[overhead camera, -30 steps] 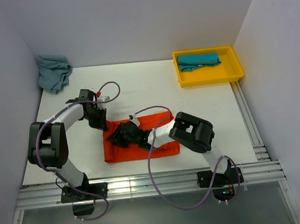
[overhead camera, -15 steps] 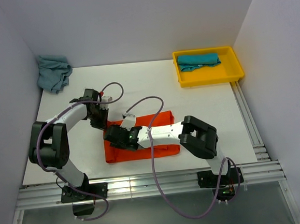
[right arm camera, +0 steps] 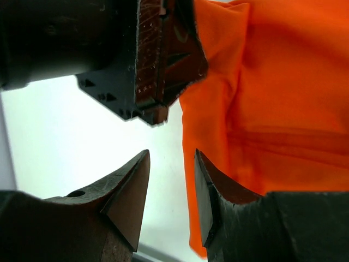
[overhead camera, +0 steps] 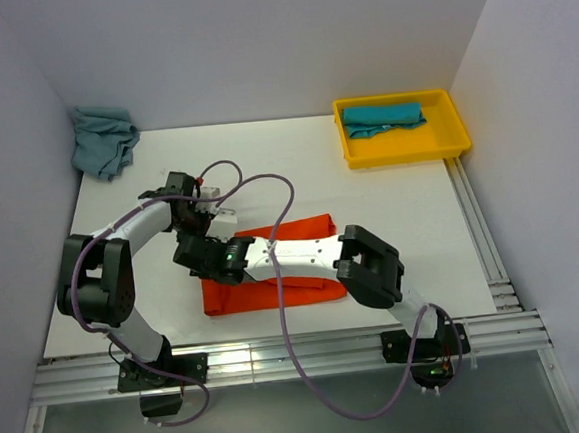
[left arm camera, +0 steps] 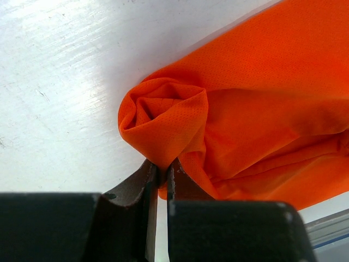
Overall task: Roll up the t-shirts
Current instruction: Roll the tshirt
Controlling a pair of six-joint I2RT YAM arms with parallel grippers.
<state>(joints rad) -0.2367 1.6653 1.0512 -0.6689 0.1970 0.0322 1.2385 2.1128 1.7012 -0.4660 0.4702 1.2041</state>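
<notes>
The orange-red t-shirt (overhead camera: 244, 295) lies folded into a long strip near the table's front. My left gripper (overhead camera: 202, 232) stands at its far left corner. In the left wrist view that gripper (left arm camera: 162, 169) is shut on a fold of the orange cloth, with a small rolled whorl (left arm camera: 163, 117) just beyond the jaws. My right gripper (overhead camera: 194, 256) reaches across the shirt to the same left end. Its jaws (right arm camera: 172, 164) are open over bare table, and the shirt's edge (right arm camera: 203, 125) runs beside the right finger. A teal t-shirt (overhead camera: 383, 118) lies rolled in the yellow tray.
The yellow tray (overhead camera: 450, 144) sits at the back right by the wall. A grey-blue t-shirt (overhead camera: 103, 139) lies crumpled in the back left corner. The left gripper's head (right arm camera: 147, 60) hangs close in front of my right jaws. Rails run along the table's right edge.
My right gripper has risen over the orange shirt's left end, close to the left gripper. The left gripper has stayed in place, still holding the cloth.
</notes>
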